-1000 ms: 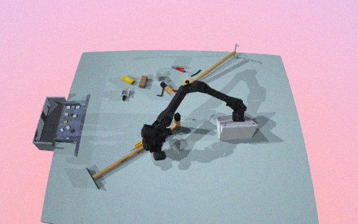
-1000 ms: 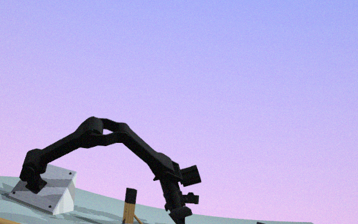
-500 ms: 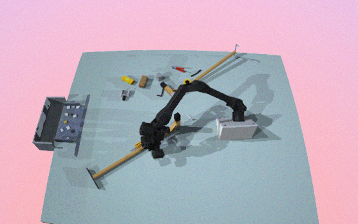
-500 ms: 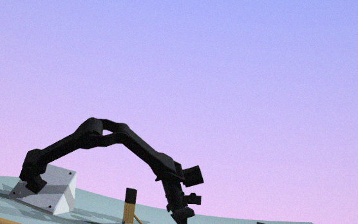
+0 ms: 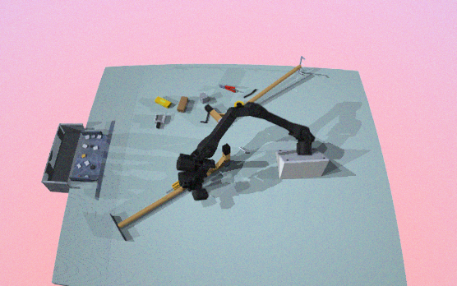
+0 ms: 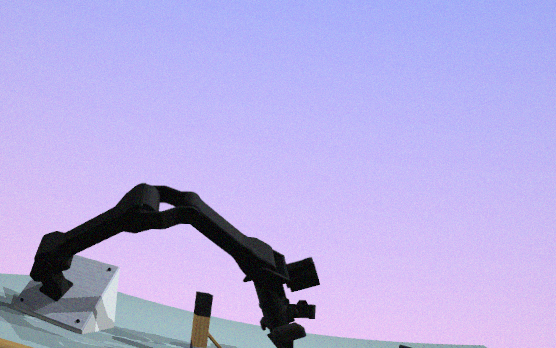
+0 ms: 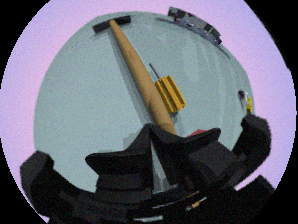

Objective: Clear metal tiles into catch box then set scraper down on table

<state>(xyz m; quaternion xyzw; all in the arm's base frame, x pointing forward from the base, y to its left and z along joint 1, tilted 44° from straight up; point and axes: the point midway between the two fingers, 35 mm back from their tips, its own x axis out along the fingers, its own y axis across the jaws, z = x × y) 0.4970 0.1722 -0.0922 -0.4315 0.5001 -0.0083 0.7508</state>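
The grey-green table [image 5: 288, 230] carries everything in view, with the black arm [image 5: 263, 115] rising from its white base block [image 5: 302, 164] near the right of the top view and arching over toward the middle. Under the arm a long scraper [image 5: 152, 209] lies diagonally across the table, its tan wooden handle running from a dark flat blade [image 5: 122, 227] at the near left up to about the middle of the table. The gripper [image 7: 154, 144] sits low over this handle roughly midway along it, and in the wrist view the handle passes beneath its right finger, so it is not yet grasping the scraper. At the left edge of the table the steel bench plate [image 5: 88, 158] lies flat with the grey catch box [image 5: 62, 158] butted against its outer end; several small metal tiles [image 5: 87, 163] are scattered on the plate, pale ones along with a darker and a yellowish one. The black-capped end of the scraper's wooden handle shows beside the arm's wrist. Toward the back of the table lie loose items: a yellow block [image 5: 163, 102], a brown block [image 5: 182, 103], a red-handled tool [image 5: 227, 88] and a few small grey pieces.
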